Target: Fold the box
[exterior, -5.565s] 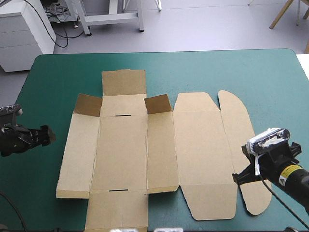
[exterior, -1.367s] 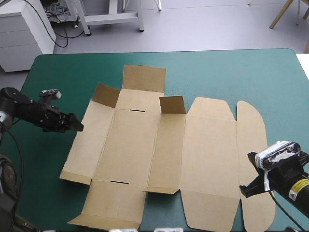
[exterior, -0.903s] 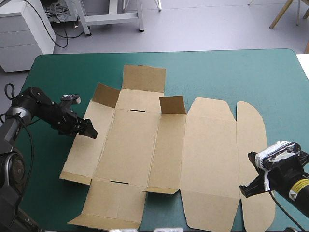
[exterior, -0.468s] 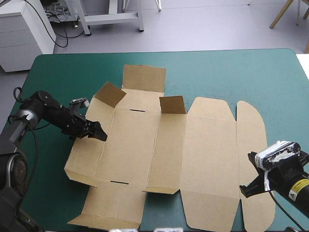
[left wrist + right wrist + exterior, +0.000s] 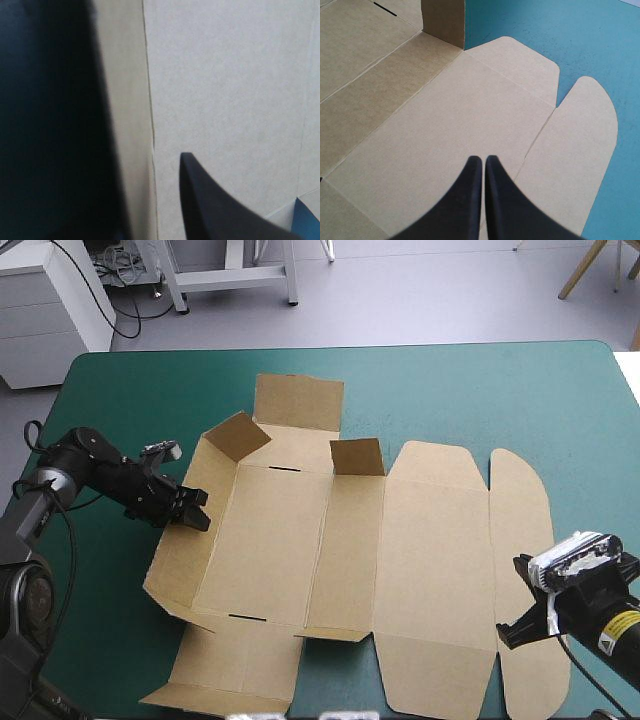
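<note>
table (image 5: 480, 390), teal-green cover | box (image 5: 420, 540) mid-table, mostly flat, left wall (image 5: 180, 550) tilted up, lid panels spread toward the right edge | left gripper (image 5: 195, 515) at that wall, black fingers apart | right gripper (image 5: 483, 159) above the lid, fingers pressed together

open teal-green cover (image 5: 480, 390) beyond the box (image 5: 420, 540), left wall (image 5: 185, 570) raised (two far flaps (image 5: 238, 435) too), blocking low passes

box (image 5: 340, 540) central | left gripper (image 5: 197, 517) at left wall | right gripper (image 5: 483, 159) over right end
</note>
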You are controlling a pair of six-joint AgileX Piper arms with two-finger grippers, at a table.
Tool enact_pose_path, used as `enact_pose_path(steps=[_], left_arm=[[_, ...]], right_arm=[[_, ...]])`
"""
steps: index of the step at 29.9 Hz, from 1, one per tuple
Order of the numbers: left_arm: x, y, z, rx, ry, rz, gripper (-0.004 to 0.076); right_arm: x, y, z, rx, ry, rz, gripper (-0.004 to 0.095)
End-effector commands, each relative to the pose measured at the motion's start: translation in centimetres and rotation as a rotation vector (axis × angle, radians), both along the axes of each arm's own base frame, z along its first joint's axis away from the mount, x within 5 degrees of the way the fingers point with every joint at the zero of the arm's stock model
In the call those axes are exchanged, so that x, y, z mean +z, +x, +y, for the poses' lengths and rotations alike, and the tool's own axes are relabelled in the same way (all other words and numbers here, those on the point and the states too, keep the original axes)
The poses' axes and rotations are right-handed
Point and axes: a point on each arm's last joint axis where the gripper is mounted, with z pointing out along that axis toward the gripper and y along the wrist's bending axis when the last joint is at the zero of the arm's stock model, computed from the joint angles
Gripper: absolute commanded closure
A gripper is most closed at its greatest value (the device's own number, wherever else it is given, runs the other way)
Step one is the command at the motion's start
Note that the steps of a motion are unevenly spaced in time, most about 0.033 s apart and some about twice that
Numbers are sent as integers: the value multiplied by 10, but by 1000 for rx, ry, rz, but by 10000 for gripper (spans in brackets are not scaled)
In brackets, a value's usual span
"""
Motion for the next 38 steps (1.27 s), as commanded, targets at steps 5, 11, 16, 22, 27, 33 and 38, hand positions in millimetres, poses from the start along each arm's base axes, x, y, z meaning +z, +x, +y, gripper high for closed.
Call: enact_pose_path(steps=[5,11,16,22,27,33,38], left_arm=[[21,-12,-5,-51,-24,16,734],[37,-2,-6,-127,99,-62,734],[82,14,-35,-260,214,-251,734],[136,37,-82,-447,478,-520,734],[151,51,-124,-576,718,-664,734],[159,67,-163,-642,905,-871,734],[158,64,-193,-692,890,-991,734]], right_arm=[[13,2,0,3,20,-89,908],[13,2,0,3,20,-89,908],[13,2,0,5,11,-91,908],[12,2,0,12,-4,-92,909],[12,2,0,11,-4,-90,913],[11,1,-1,9,-13,-71,912],[9,1,-1,7,-20,-56,912]])
